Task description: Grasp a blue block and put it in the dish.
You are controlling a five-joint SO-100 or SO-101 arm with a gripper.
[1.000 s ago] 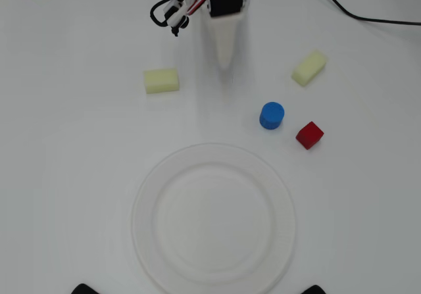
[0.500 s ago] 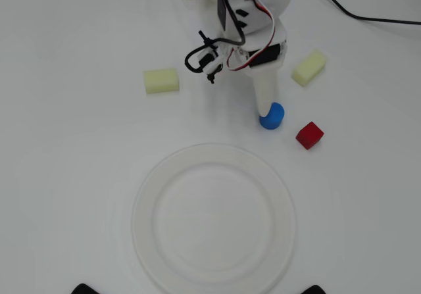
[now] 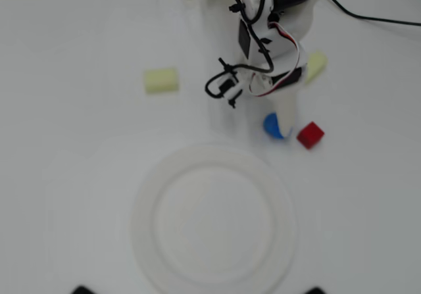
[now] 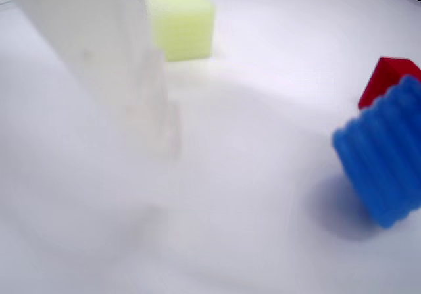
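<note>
We see, in the overhead view, a white table (image 3: 72, 175) bearing the dish (image 3: 214, 159), a large round white plate with a wide rim, whose bowl holds nothing; the delivery step is therefore not yet done. Above the dish in this view, the arm (image 3: 276, 24), white with black and red cables, reaches down from the top edge, and its gripper (image 3: 285, 124) ends at the blue block (image 3: 271, 124). One pale finger (image 3: 287, 113) lies across the right part of the block; the jaws are spread, though both pictures are blurred. The blue block stands on the table just above the dish's rim and apart from it, with the red cube (image 3: 310, 135) just beside it on the right. In the wrist view, the block (image 4: 385, 152) appears tilted at the right edge, apart from the translucent finger (image 4: 99, 50) at the left, so we judge that no grasp is secured. Two pale yellow blocks (image 3: 161, 81) (image 3: 317, 64) lie farther off. Grasping, lifting, carrying and releasing all remain.
</note>
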